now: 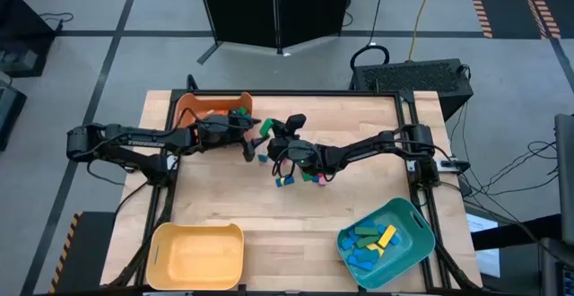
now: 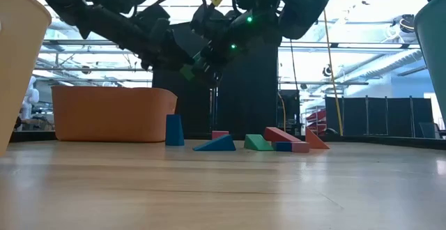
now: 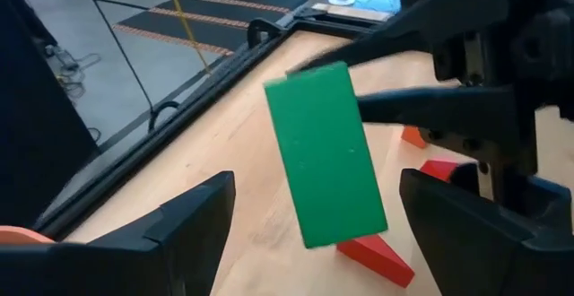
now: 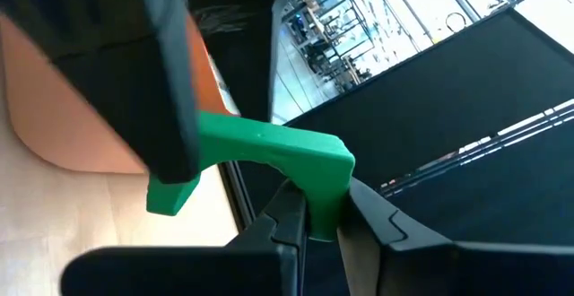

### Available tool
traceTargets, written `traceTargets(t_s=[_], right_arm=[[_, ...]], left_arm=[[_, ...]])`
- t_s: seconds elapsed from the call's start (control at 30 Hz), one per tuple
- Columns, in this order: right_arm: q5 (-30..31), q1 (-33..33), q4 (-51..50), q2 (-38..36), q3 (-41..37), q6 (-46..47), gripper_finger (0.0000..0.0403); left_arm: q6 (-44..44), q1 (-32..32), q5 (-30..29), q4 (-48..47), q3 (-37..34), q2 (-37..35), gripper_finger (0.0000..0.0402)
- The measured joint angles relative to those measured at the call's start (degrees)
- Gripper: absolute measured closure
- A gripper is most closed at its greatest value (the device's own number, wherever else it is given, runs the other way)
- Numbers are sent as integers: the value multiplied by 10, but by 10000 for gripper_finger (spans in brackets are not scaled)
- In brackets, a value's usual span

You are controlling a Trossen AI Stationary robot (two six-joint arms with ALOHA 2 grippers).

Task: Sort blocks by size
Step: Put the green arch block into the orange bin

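Note:
A green arch block (image 4: 269,148) hangs in the air above the table's far middle, near the orange bin (image 1: 211,108). My right gripper (image 4: 325,213) is shut on it, reaching in from the table's right. My left gripper (image 3: 316,188) is open. Its two fingers stand on either side of the same green block (image 3: 327,152) with a gap on each side, touching nothing. Several loose blocks (image 1: 289,179) lie on the table below the right arm. In the low view they show as a blue block (image 2: 174,130), a blue wedge (image 2: 216,144), a green wedge (image 2: 258,143) and a red bar (image 2: 286,136). My right gripper pinches one leg of the green arch (image 4: 323,178) between its two fingers. The fingers come in about level from the table's right side. The arch is lifted clear of the table, and its other leg (image 4: 170,197) reaches away from the fingers toward my left gripper.
A yellow bin (image 1: 197,256) stands at the near left. A teal bin (image 1: 386,242) holding several blue, green and yellow blocks stands at the near right. Bare wood lies between them (image 1: 287,242). A black frame edges the table (image 1: 408,134).

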Motion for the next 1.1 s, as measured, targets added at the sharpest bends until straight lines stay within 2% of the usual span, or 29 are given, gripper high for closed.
traceTargets(t_s=[0.13, 0.4, 0.57, 0.73, 1.1], right_arm=[[0, 5, 2, 0, 0, -2, 370], [4, 8, 15, 0, 0, -7, 368], [5, 8, 17, 0, 0, -6, 362], [8, 14, 16, 0, 0, -31, 339], [43, 21, 26, -16, 0, -30, 271]], left_arm=[[-10, 0, -6, 2, 0, 0, 98], [-15, -1, -1, 10, 0, 0, 185], [-15, 0, 14, 22, 0, 0, 223], [-15, 0, 13, 21, -1, 0, 255], [-15, 1, 8, 26, 0, -7, 267]])
